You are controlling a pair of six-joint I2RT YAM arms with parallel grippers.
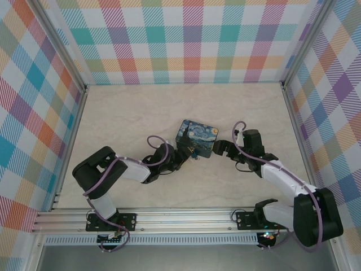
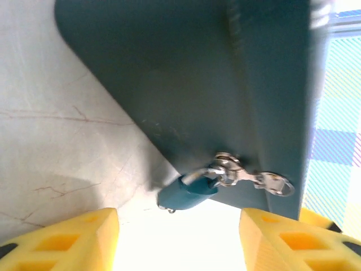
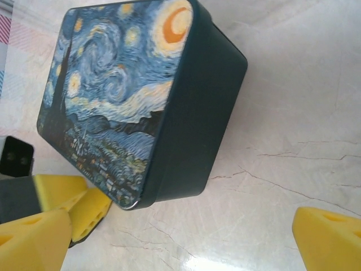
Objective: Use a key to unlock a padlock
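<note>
Marble-look surface (image 1: 130, 113) with plaid walls round it, and the 2 arms reach in from the near edge toward the middle. Biggest thing out there is the box (image 1: 198, 137), dark teal sides and a swirly starry-night painting on the lid, sitting flat between the 2 pincers.

Left pincer (image 1: 185, 153) is right up against the box's near-left side. From its wrist cam, the yellow fingers (image 2: 73, 237) are spread well apart with nothing in between, so it's open and holding nothing. Right pincer (image 1: 219, 148) is just off the box's right side with the jaws as wide as they go, also empty, only bare surface in the gap.

Padlock (image 2: 186, 195) hangs off the little metal latch (image 2: 227, 166) on the box's side wall, just beyond the left pincer's tips. Its body looks bluish-teal in that shot, with the thin silver shackle looped through. A silvery bit (image 2: 274, 183) with a ring end pokes sideways from the latch. Can't tell if that's the key or just hardware.
</note>
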